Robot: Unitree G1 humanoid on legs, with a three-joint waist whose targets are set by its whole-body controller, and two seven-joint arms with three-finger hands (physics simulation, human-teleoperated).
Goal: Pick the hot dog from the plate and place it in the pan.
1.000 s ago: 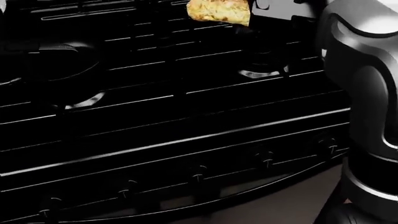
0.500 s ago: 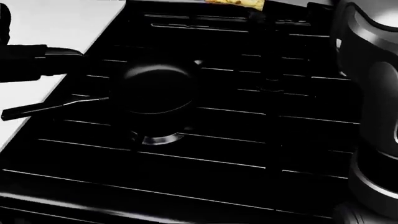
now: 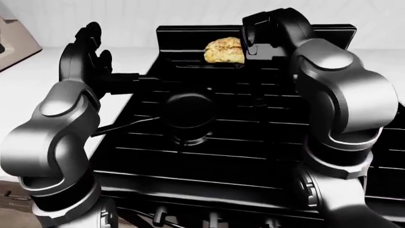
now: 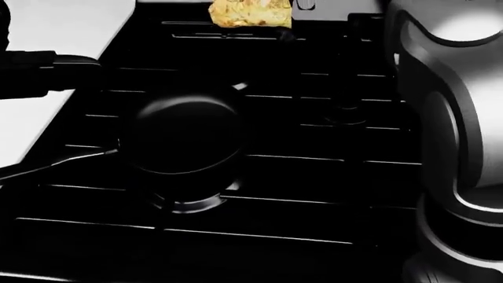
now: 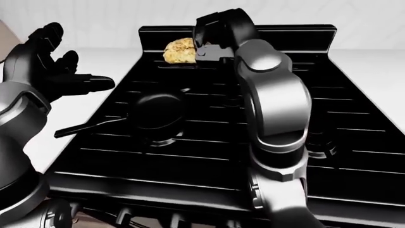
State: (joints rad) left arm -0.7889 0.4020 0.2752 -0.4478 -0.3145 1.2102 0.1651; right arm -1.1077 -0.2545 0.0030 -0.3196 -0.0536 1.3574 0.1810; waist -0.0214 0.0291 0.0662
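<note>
The hot dog (image 3: 224, 51), a lumpy yellow-brown piece, hangs over the upper part of the black stove (image 3: 253, 142). My right hand (image 3: 250, 45) is closed against its right end and holds it. The black pan (image 3: 187, 111) sits on the left burner lower down, its thin handle (image 3: 117, 128) pointing left toward the counter. The hot dog is above and slightly right of the pan in the left-eye view. My left hand (image 5: 60, 66) stays open over the stove's left edge, fingers spread, touching nothing. The plate does not show.
White counter (image 3: 34, 85) lies left of the stove and more counter (image 5: 373, 71) lies right. The stove's raised panel (image 5: 285, 33) runs along the top. Knobs (image 3: 212, 219) line the bottom edge. My right forearm (image 5: 275, 109) crosses the stove's middle.
The head camera has swung: a second ago it showed the knobs and burners, now the pan sits mid-view. The hot dog has come further down from the head view's top edge.
</note>
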